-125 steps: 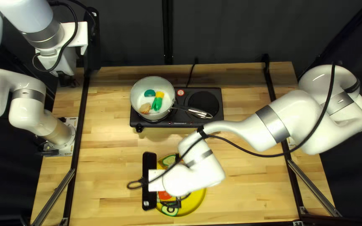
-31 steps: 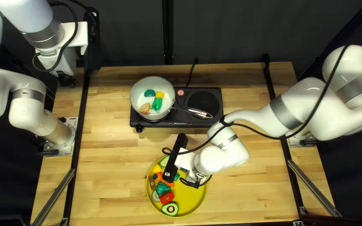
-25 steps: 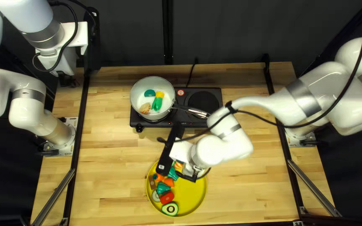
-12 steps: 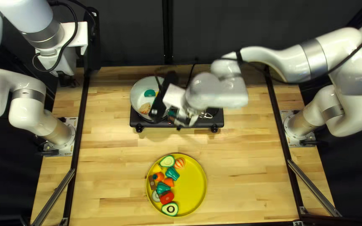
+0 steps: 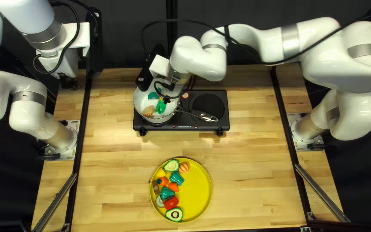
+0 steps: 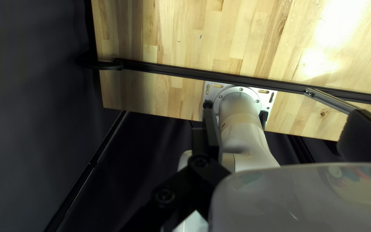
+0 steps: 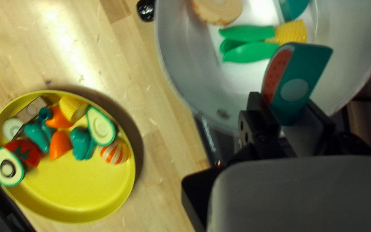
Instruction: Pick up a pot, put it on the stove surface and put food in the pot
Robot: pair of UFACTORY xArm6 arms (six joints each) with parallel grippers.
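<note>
Passage: bare table (image 5: 185,144) between stove (image 5: 224,125) and yellow plate (image 5: 196,197)
Obstacles: right arm (image 5: 194,56) above pot (image 5: 138,103); handle (image 5: 200,114) over stove

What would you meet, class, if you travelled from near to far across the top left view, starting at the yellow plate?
Yellow plate → stove → table's far edge → dark curtain

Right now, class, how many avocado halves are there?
2, both on the yellow plate: one avocado half with dark ring, beside the tomato; another beside the striped piece. The right pincer may hide more.
</note>
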